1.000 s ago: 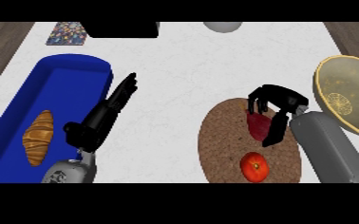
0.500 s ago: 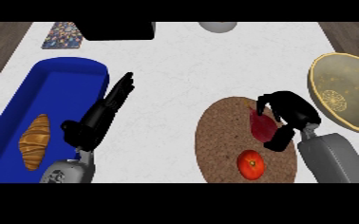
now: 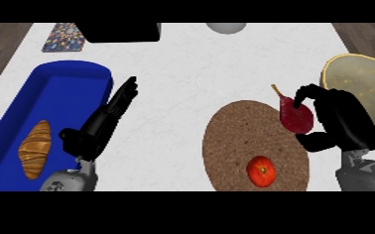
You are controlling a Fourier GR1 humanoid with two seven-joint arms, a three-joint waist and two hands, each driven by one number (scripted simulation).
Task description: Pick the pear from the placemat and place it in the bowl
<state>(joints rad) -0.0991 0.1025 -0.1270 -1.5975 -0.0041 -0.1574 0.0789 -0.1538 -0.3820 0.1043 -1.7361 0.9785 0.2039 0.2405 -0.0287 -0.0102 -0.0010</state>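
Note:
A dark red pear [image 3: 296,115] with a thin stem is held in my right hand [image 3: 343,121], whose fingers and thumb curl round it at the right edge of the round brown placemat [image 3: 234,144]. The tan bowl [image 3: 348,74] stands just beyond the hand at the right edge of the view. My left hand [image 3: 102,124] rests open beside the blue tray, fingers pointing up and away.
A red tomato [image 3: 261,171] lies on the near part of the placemat. The long blue tray [image 3: 70,79] at left holds a croissant [image 3: 34,148]. At the back are a black box [image 3: 121,31], a patterned card [image 3: 64,36] and a grey round object [image 3: 226,27].
My right hand has closed round the pear and carried it rightward, from the mat's middle to its right edge, nearer the bowl. The left hand stays put.

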